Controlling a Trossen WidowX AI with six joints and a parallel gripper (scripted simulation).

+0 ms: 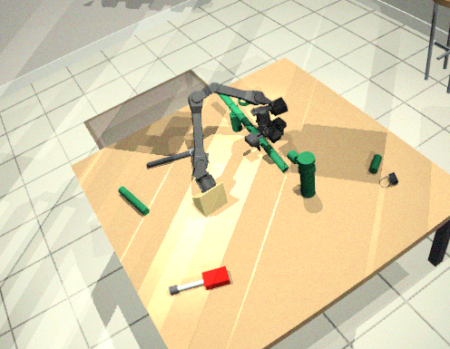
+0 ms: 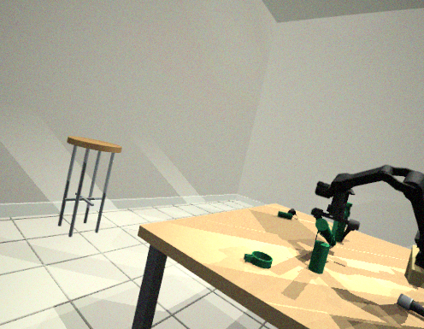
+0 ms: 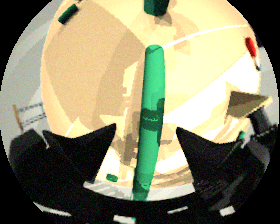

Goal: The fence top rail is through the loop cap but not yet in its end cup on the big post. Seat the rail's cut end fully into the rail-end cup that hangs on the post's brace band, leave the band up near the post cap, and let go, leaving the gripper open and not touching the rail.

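Observation:
The green top rail (image 1: pixel 246 127) (image 3: pixel 150 116) slopes down from the small post with the loop cap (image 1: pixel 236 121) toward the big green post (image 1: pixel 306 169) (image 2: pixel 319 256). The rail's lower end (image 1: pixel 282 166) lies close beside the rail-end cup (image 1: pixel 292 155) near the post's top; in the wrist view a gap shows between the rail's end and the post. My gripper (image 1: pixel 262 138) (image 2: pixel 334 220) (image 3: pixel 146 128) is open, with a finger on each side of the rail at mid-length. I cannot tell whether the fingers touch it.
A short green pipe (image 1: pixel 133 200), a dark rod (image 1: pixel 169 159) and a red-headed tool (image 1: pixel 216 276) lie on the table. A green cylinder (image 1: pixel 375 162) and a ring with a dark block (image 1: pixel 391 179) lie right of the post. A green ring (image 2: pixel 258 259) lies near the table edge. A stool (image 2: pixel 94 144) stands off the table.

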